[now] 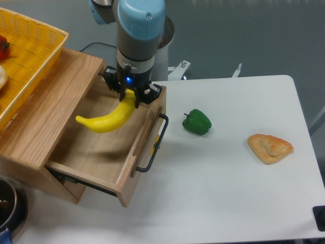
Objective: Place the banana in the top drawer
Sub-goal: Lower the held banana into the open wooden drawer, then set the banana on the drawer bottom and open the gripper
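Observation:
The bright yellow banana [107, 120] hangs over the open top drawer [96, 152], held by its upper right end. My gripper [129, 99] is shut on that end, above the drawer's back right part. The banana's free end points left and down, and its shadow lies on the drawer floor, so it is held above the floor. The drawer is pulled out of the oak cabinet [45, 112], with its black wire handle [152, 145] facing right toward the table.
A yellow wicker basket [30, 56] stands on the cabinet top at the left. A green bell pepper [197, 122] and a tan pastry [269, 147] lie on the white table [228, 193] to the right. A dark pot [7, 206] shows at the bottom left.

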Robot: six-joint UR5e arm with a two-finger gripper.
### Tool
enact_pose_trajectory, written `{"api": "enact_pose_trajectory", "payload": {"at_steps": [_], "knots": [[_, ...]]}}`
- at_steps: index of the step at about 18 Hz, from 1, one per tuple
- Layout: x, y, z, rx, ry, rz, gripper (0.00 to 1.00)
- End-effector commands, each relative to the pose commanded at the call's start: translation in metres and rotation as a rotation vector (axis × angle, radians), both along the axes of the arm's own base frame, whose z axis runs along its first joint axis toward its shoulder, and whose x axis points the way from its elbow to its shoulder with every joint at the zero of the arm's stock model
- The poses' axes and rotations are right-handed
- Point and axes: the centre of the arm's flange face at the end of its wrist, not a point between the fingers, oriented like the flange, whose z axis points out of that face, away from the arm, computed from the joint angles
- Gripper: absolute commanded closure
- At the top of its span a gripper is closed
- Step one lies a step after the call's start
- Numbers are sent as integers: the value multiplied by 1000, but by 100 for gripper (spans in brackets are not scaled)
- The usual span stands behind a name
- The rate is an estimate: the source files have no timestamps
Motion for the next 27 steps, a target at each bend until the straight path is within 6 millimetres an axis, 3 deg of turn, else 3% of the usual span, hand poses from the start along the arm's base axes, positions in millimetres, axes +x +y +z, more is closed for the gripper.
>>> {"api": "enact_pose_trajectory", "payload": {"at_steps": [5, 20, 27], "knots": [[-7, 9, -9, 11, 12, 9, 66], [12, 40, -32, 3, 14, 5, 65], [19, 43, -35, -2, 10, -4, 60]]}}
